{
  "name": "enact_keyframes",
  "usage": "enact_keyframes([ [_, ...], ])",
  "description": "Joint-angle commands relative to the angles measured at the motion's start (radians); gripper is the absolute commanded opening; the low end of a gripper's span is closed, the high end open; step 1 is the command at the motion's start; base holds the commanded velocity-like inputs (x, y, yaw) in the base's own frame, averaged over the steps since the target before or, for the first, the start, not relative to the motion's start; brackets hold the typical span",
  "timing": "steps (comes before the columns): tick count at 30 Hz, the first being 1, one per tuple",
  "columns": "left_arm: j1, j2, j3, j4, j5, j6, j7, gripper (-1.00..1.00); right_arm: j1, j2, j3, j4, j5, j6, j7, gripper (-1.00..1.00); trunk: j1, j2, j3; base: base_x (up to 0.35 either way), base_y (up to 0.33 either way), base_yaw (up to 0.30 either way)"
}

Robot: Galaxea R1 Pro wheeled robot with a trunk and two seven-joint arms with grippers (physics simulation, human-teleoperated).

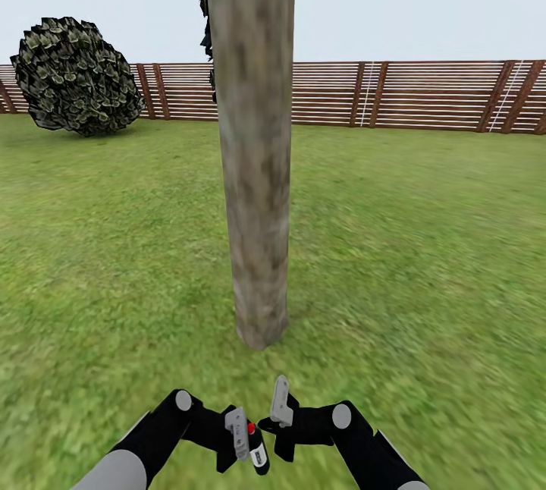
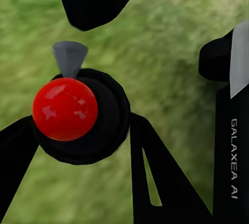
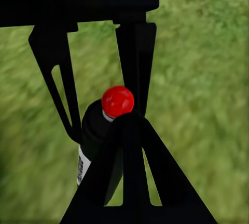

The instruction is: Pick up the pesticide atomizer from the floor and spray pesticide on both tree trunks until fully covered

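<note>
A thick mottled grey-brown tree trunk (image 1: 254,171) rises straight ahead of me, its base on the lawn just beyond both hands. The pesticide atomizer (image 1: 258,453), a small dark bottle with a red top (image 2: 65,108), is held upright between the fingers of my left gripper (image 1: 241,437), which is shut on its body. In the right wrist view the atomizer (image 3: 118,101) stands just past the tips of my right gripper (image 3: 129,122), whose fingers meet with nothing between them. The right gripper (image 1: 279,418) hangs close beside the left one, low in the head view.
Green lawn (image 1: 425,247) spreads all around the trunk. A round dark shrub (image 1: 76,76) stands far left by the slatted wooden fence (image 1: 409,95). A dark conifer (image 1: 205,20) peeks out behind the trunk.
</note>
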Motion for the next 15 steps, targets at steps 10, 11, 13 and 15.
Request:
enact_keyframes([
  [10,-0.001,-0.005,0.002,-0.001,-0.009,-0.008,-0.004,-1.00,0.000,0.000,-0.001,-0.001,0.010,-0.006,0.000,-1.00,0.000,0.000,-0.001,0.000,0.000,0.000],
  [11,-0.001,-0.006,0.002,-0.001,-0.008,-0.008,-0.004,-1.00,0.000,0.000,-0.001,-0.001,0.010,-0.006,0.000,-1.00,0.000,0.000,-0.001,0.000,0.000,0.000],
  [13,-0.002,-0.006,0.003,-0.001,-0.008,-0.008,-0.003,-1.00,0.000,0.000,-0.001,-0.001,0.010,-0.006,0.000,-1.00,0.000,0.000,-0.001,0.000,0.000,0.000],
  [15,-0.002,-0.008,0.004,-0.001,-0.007,-0.008,-0.003,-1.00,0.000,0.000,-0.001,-0.001,0.010,-0.006,0.000,-1.00,0.000,0.000,-0.001,0.000,0.000,0.000],
])
